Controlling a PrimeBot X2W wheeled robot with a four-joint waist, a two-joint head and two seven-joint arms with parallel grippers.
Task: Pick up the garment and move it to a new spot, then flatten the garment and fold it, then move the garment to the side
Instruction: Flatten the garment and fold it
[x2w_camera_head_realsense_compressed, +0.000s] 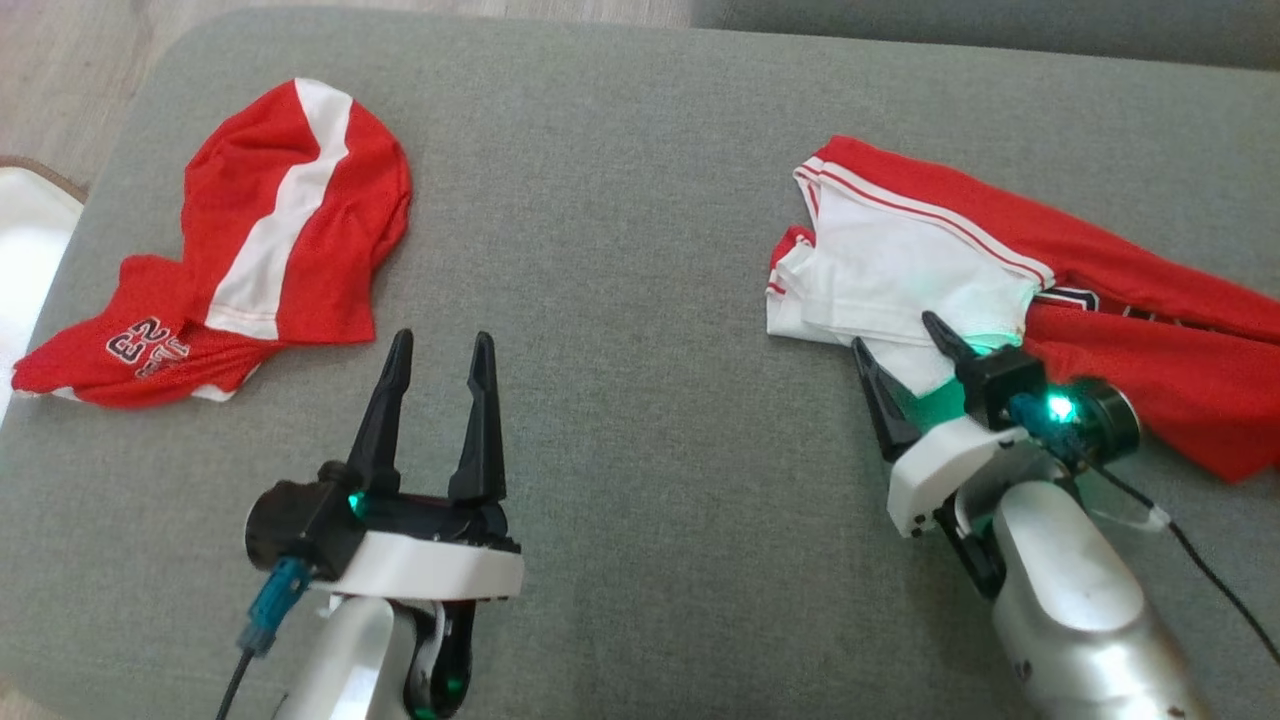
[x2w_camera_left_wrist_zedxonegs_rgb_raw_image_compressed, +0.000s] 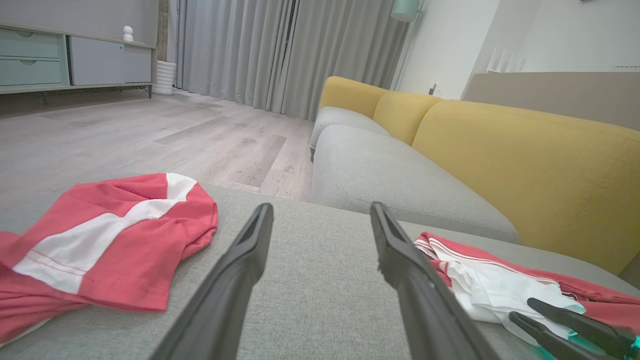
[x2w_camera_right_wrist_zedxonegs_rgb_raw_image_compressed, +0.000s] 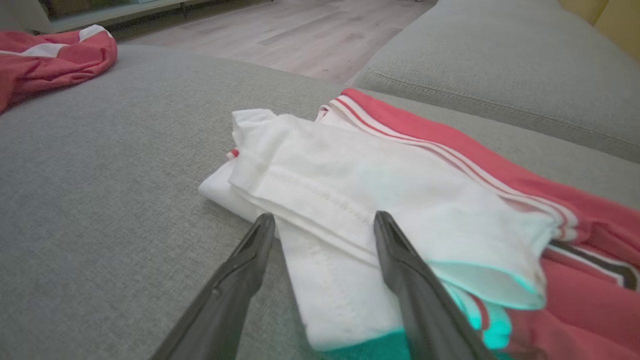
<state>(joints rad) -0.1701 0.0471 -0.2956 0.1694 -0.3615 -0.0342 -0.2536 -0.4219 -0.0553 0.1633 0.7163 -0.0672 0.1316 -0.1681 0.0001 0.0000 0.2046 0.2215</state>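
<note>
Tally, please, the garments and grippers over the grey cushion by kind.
Garments: 2 (left garment, right garment)
Grippers: 2 (left gripper, right gripper)
Total: 4

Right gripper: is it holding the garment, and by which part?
Nothing held. The right gripper is open at the white edge of the garment; left gripper open too.
</note>
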